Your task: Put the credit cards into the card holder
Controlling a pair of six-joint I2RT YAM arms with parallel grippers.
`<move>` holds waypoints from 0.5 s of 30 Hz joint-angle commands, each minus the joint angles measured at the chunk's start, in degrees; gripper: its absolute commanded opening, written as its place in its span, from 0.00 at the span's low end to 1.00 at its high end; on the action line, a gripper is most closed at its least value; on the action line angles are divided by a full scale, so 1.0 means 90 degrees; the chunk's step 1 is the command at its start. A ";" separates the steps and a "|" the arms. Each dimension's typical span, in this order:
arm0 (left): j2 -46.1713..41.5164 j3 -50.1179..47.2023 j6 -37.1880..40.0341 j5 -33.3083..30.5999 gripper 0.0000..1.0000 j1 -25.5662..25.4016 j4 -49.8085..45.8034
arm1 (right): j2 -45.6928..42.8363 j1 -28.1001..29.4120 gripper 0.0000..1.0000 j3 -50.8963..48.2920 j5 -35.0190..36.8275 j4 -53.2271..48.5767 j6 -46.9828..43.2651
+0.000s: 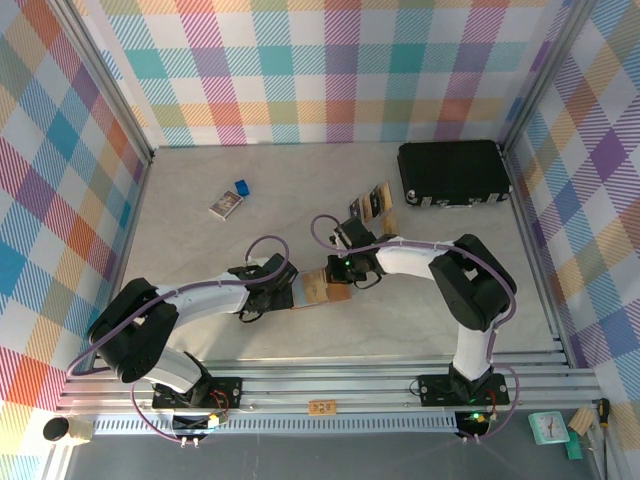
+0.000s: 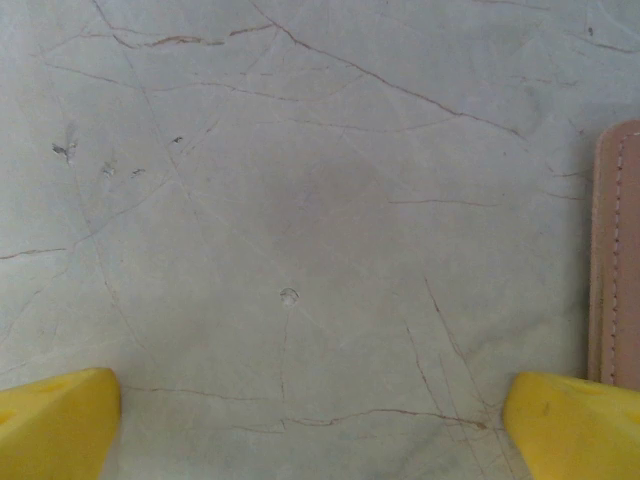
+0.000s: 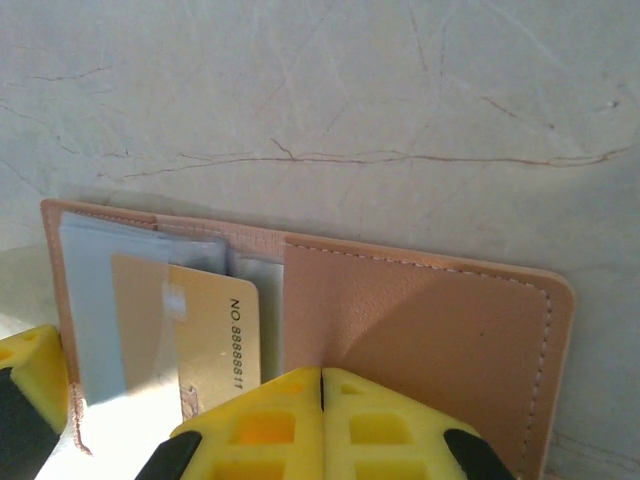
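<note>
The tan card holder [image 1: 322,291] lies open on the table between my two grippers. In the right wrist view a gold credit card [image 3: 215,330] sits partly under the clear sleeve on the card holder's [image 3: 430,320] left half. My right gripper [image 3: 322,372] is shut, its yellow fingertips pressed together over the tan flap with nothing seen between them. My left gripper [image 2: 310,430] stands open just left of the card holder's edge [image 2: 620,250], over bare table. Several loose credit cards [image 1: 372,205] lie farther back, beyond the right gripper [image 1: 345,272].
A large black case [image 1: 453,172] stands at the back right. A small printed box [image 1: 226,204] and a tiny blue object [image 1: 241,187] lie at the back left. Checked walls close the table on three sides. A yellow fingertip [image 3: 30,380] of the left gripper shows beside the card holder.
</note>
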 commanded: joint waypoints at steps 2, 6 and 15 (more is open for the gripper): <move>0.0508 -0.0186 0.0058 0.0208 1.00 0.0058 0.0542 | 0.0178 0.0076 0.03 0.0240 -0.0123 -0.0079 -0.0009; 0.0527 -0.0195 0.0064 0.0222 1.00 0.0058 0.0573 | 0.0249 0.0185 0.03 0.0324 -0.0135 -0.0102 0.0006; 0.0606 -0.0215 0.0063 0.0273 1.00 0.0060 0.0665 | 0.0379 0.0381 0.01 0.0446 -0.0238 -0.0049 0.0108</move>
